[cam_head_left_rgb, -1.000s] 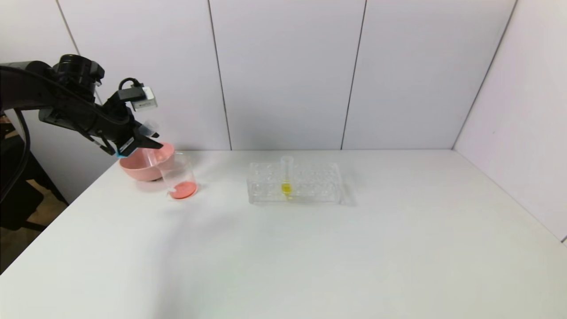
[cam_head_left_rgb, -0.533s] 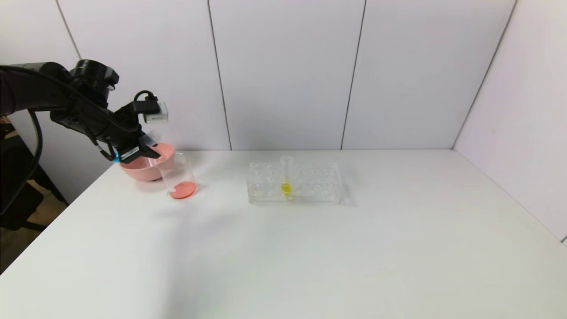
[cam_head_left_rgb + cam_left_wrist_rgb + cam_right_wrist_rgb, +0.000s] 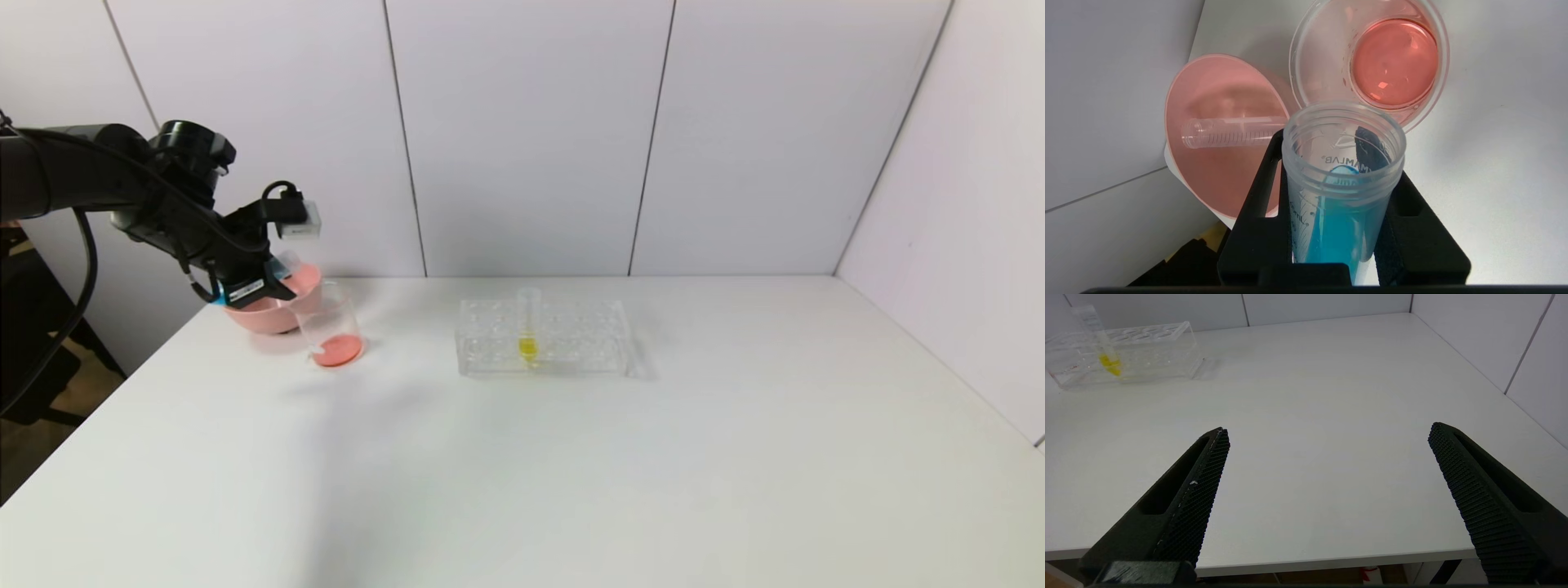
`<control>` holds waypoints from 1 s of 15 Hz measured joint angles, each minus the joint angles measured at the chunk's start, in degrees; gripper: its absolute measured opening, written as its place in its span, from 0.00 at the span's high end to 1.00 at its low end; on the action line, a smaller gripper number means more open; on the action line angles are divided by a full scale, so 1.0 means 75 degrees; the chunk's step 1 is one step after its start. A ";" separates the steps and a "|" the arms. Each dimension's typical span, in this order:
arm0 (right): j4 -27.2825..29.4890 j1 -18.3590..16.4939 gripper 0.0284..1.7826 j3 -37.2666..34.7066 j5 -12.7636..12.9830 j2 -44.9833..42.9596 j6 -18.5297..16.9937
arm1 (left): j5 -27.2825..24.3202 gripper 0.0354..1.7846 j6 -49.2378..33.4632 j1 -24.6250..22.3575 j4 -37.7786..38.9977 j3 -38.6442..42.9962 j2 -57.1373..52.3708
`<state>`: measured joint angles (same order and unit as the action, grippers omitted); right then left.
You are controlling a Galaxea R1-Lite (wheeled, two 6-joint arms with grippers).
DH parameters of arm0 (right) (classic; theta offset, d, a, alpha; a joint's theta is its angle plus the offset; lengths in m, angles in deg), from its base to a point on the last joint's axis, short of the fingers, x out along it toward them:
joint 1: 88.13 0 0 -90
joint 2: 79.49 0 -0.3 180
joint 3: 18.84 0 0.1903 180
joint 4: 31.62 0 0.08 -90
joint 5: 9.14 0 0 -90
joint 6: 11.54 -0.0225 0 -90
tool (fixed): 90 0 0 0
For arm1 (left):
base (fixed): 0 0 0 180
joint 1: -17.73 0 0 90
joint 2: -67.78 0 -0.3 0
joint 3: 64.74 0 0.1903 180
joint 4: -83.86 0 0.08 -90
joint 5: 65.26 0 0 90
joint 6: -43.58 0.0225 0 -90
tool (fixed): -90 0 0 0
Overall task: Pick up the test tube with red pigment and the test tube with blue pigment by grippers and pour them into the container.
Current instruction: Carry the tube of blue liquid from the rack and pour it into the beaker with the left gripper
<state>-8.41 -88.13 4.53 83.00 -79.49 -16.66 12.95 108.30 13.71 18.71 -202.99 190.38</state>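
My left gripper [image 3: 276, 287] is shut on the test tube with blue pigment [image 3: 1343, 179], tilted with its open mouth low over the pink bowl's edge, right beside the container [image 3: 330, 325]. Blue liquid lies along the tube's lower wall, short of the mouth. The container [image 3: 1323, 61], a clear beaker, holds red-orange liquid. An empty clear tube [image 3: 1229, 131] lies in the pink bowl [image 3: 1224, 179]; I cannot tell whether it is the test tube with red pigment. My right gripper [image 3: 1329, 428] is open, parked over the table's near edge, out of the head view.
A clear tube rack [image 3: 543, 336] stands mid-table with one yellow-liquid tube [image 3: 527, 327] upright in it. The pink bowl [image 3: 260, 314] sits at the back left corner, touching the beaker. Wall panels close the back and right sides.
The left gripper has moved down with the blue tube, coming lower over the pink bowl and closer to the beaker. Everything else is still.
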 joint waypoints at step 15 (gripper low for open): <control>0.0000 0.0000 0.00 0.0000 -0.0003 0.0000 -0.0003 | 0.0982 0.71 0.0096 0.0346 0.0083 0.0000 0.0119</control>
<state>-8.41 -88.13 4.53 82.98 -79.49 -16.69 20.31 109.02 16.31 19.33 -202.99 191.27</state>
